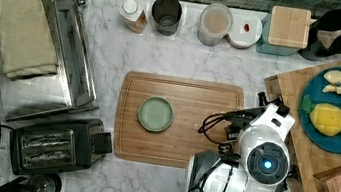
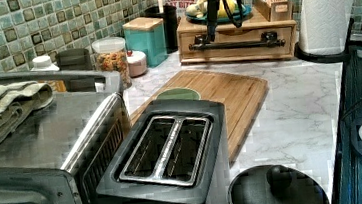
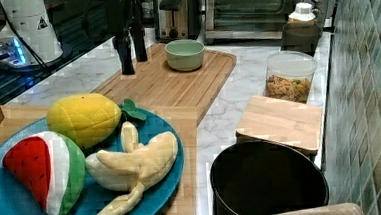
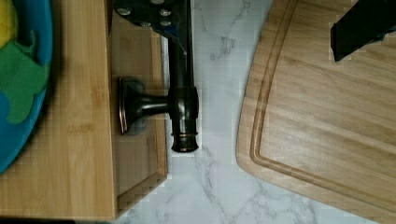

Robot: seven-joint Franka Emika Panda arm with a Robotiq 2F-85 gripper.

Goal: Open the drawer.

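Note:
The light-wood drawer [image 2: 236, 32] sits under a wooden slab that carries a blue plate [image 1: 334, 136]. Its long black bar handle [image 2: 236, 44] runs across the front panel. In the wrist view the drawer front [image 4: 137, 154] juts a little past the slab, and the handle [image 4: 181, 98] stands off it on a post. My gripper [image 2: 213, 28] hangs over the handle's end, open. One finger [image 4: 149, 9] is on the drawer side of the bar; the other finger [image 4: 362, 25] is over the cutting board. The right view shows both dark fingers [image 3: 124, 54] pointing down.
A grooved cutting board [image 1: 177, 142] with a green bowl [image 1: 156, 114] lies right in front of the drawer. Jars and a teal canister [image 2: 145, 40] line the tiled wall. A paper towel roll [image 2: 328, 7] stands beside the drawer unit. A toaster [image 1: 58, 146] and toaster oven [image 1: 39, 47] stand at the top view's left.

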